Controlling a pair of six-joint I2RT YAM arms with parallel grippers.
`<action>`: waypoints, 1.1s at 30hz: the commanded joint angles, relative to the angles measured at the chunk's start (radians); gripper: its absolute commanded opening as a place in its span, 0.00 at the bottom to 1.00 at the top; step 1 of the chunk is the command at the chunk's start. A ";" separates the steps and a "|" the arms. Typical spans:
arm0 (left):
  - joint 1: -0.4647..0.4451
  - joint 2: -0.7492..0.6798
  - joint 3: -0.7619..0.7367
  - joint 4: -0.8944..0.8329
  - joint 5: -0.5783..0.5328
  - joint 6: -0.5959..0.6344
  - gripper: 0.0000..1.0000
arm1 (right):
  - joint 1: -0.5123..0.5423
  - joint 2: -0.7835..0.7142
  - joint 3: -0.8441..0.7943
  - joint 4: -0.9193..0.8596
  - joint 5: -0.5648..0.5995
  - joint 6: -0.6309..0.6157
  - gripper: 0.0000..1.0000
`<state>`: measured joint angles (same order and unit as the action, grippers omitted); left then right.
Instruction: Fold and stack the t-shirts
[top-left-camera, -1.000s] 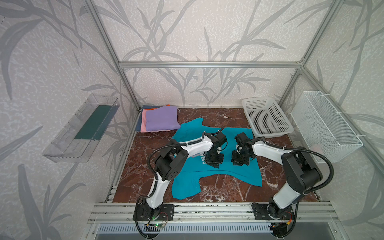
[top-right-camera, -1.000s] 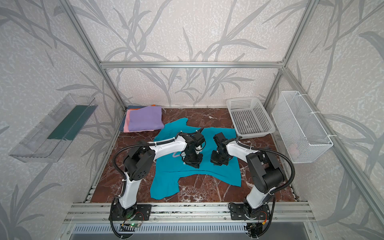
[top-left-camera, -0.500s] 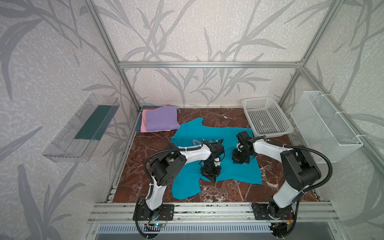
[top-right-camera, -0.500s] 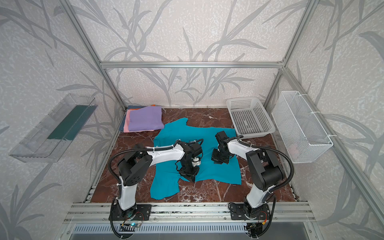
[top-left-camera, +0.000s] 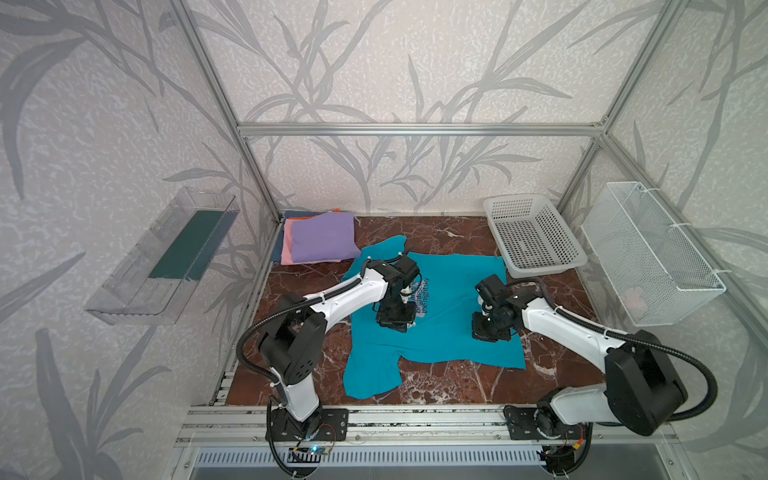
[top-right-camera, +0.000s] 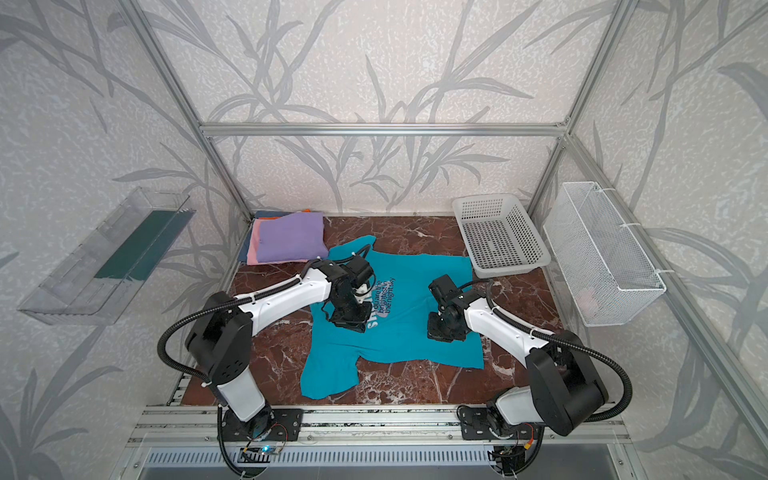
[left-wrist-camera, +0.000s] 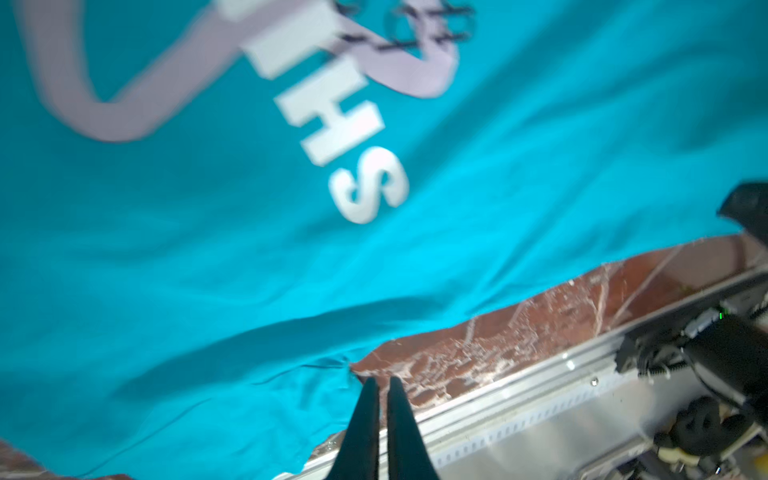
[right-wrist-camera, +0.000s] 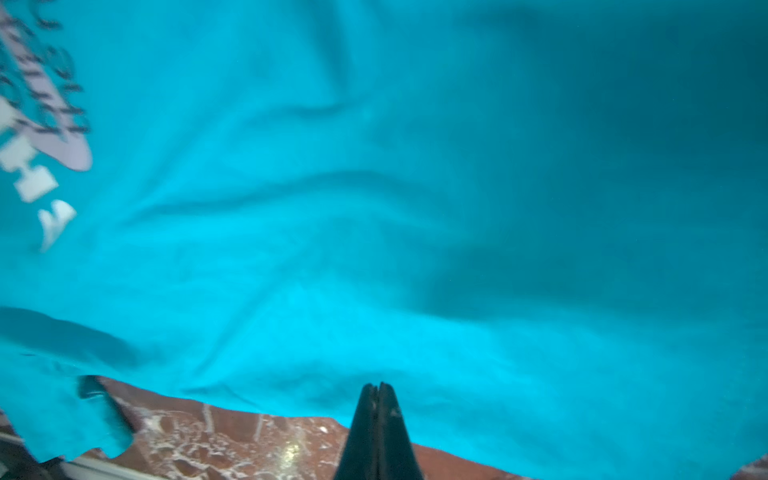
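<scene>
A teal t-shirt lies spread face up on the marble table, its white "SHINE" lettering showing. One sleeve points to the front edge. My left gripper hovers over the chest print, shut and holding nothing. My right gripper hangs over the shirt's right part, also shut and empty. At the back left sits a stack of folded t-shirts, lilac on top, with pink, orange and dark blue edges below.
A white perforated basket stands at the back right, touching the shirt's corner. A wire basket hangs on the right wall and a clear tray on the left wall. The aluminium front rail borders the table.
My left gripper has slid left over the chest print, and its fingers have closed. My right gripper has moved a little toward the front.
</scene>
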<state>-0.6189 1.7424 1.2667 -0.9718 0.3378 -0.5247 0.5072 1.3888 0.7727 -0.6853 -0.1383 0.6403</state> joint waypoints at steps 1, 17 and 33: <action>0.096 -0.032 -0.089 -0.046 -0.109 -0.054 0.10 | 0.014 -0.019 -0.065 -0.039 0.024 0.048 0.00; 0.384 -0.064 -0.191 0.111 -0.180 -0.127 0.50 | -0.147 -0.001 -0.120 -0.114 0.099 0.022 0.00; 0.429 0.075 -0.164 0.253 -0.119 -0.206 0.41 | -0.202 -0.009 -0.094 -0.146 0.089 -0.043 0.00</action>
<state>-0.1879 1.7920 1.1019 -0.7250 0.2214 -0.7181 0.3084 1.3865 0.6746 -0.8059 -0.0433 0.6079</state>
